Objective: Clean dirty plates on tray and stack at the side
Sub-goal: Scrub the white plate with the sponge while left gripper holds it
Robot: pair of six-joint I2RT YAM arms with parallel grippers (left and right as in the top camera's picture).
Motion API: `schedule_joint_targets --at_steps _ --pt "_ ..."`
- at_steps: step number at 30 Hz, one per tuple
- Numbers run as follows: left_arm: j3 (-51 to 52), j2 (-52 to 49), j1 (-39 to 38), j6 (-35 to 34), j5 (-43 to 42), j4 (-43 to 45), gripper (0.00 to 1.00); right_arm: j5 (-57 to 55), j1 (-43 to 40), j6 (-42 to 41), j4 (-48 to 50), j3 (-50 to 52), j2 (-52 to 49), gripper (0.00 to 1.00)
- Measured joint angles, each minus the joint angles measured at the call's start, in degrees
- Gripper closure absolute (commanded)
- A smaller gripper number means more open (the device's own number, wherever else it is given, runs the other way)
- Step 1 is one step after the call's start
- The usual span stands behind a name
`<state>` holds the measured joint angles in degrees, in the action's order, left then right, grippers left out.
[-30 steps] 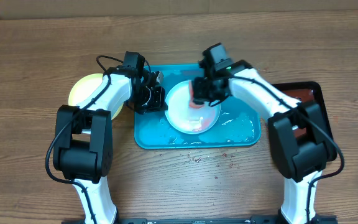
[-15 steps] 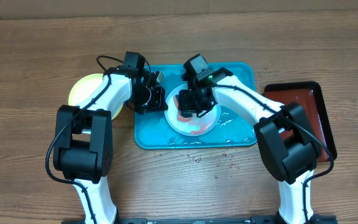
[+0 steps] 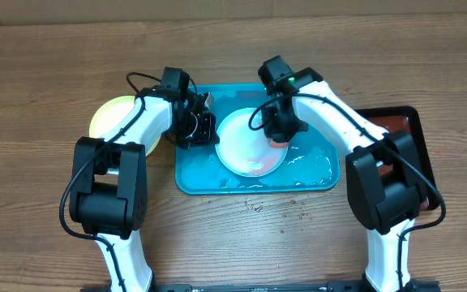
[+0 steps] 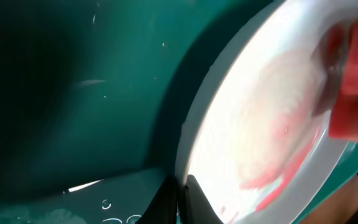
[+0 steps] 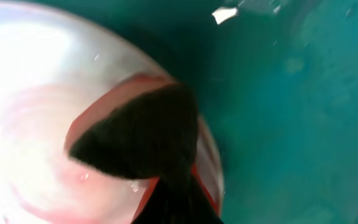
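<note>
Now the white plate lies mid-frame on the turquoise tray. The left gripper is pinched shut on its left rim, and the right gripper is clamped on a red sponge at the right edge. Press the sponge flat and sweep across the red smears, with the rim held steady.

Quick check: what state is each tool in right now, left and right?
Left tool: closed, pinching the white plate by its rim.
Right tool: closed, holding a red sponge against that plate.
</note>
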<state>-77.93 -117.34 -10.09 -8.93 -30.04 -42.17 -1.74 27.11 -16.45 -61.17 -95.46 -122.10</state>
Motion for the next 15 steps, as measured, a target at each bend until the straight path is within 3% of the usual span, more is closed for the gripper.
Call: schedule_joint_targets --at_steps 15 --pt "0.0 0.0 0.0 0.13 0.04 0.02 0.96 5.4 8.85 -1.79 5.53 2.27 -0.2 0.96"
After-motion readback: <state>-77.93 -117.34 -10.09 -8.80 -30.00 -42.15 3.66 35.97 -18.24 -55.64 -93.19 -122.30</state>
